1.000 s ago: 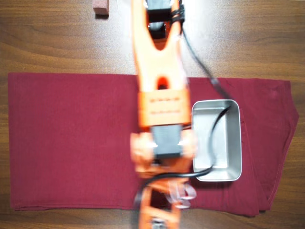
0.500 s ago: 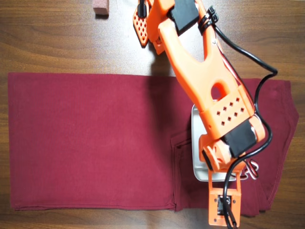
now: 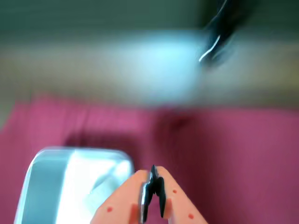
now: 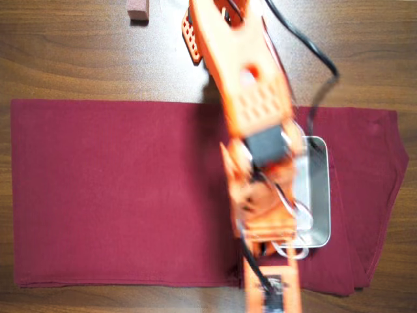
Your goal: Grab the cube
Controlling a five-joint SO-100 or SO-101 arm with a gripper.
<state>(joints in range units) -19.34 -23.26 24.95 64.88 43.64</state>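
**Dark wood bench under a maroon cloth**

In the overhead view the bench (image 4: 78,59) is dark brown wood with grain running side to side. A maroon cloth (image 4: 117,195) covers most of it, wrinkled along its right end, with bare wood showing above it and in a thin strip below. Light is even and soft. The wrist view is blurred: the cloth (image 3: 233,154) reads pink, with a pale glare band and a dark green strip beyond it.

- In the overhead view we see a cloth (image 4: 117,195) spread over the counter (image 4: 65,52).
- A tray (image 4: 319,195) sits on the cloth's right part, under the arm (image 4: 244,78).
- A block (image 4: 138,10) lies on the counter behind the cloth, left of the arm.
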